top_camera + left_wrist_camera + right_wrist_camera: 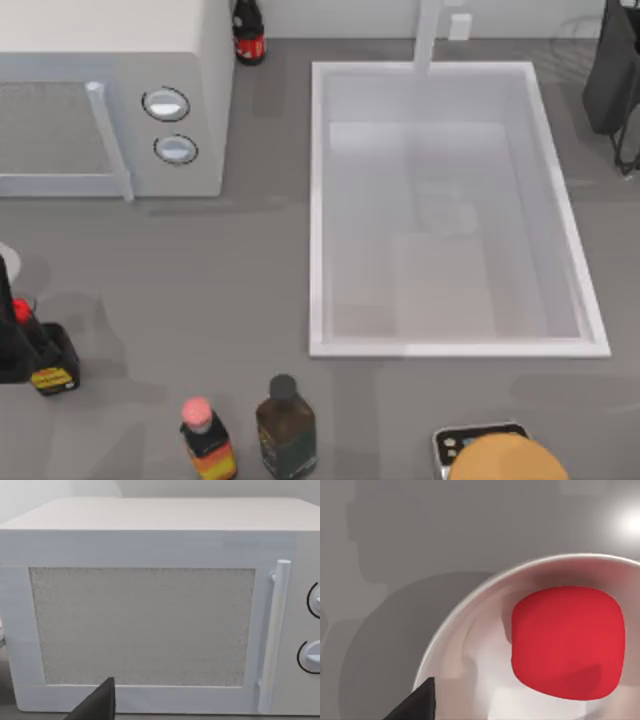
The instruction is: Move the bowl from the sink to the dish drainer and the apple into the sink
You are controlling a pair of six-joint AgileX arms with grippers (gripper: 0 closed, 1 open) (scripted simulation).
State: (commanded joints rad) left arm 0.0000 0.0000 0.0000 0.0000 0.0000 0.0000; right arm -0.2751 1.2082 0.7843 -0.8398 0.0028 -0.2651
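Right arm (pixel 612 70) is out of the top view; its wrist view looks straight down on the apple (pixel 567 642), bright red, lying inside a pale glossy round dish (pixel 465 605) on the grey table (pixel 200 290); one dark tip of the right gripper (pixel 417 705) shows near the dish's rim, and how wide that pincer stands I cannot tell, nor anything in its hold. Left arm (pixel 8 345) waits at the left edge, its gripper (pixel 97 705) facing the white microwave (pixel 145 625) door; its opening cannot be told either. Near the front edge stand two bottles (pixel 285 425) and a tan-orange round thing (pixel 505 455).
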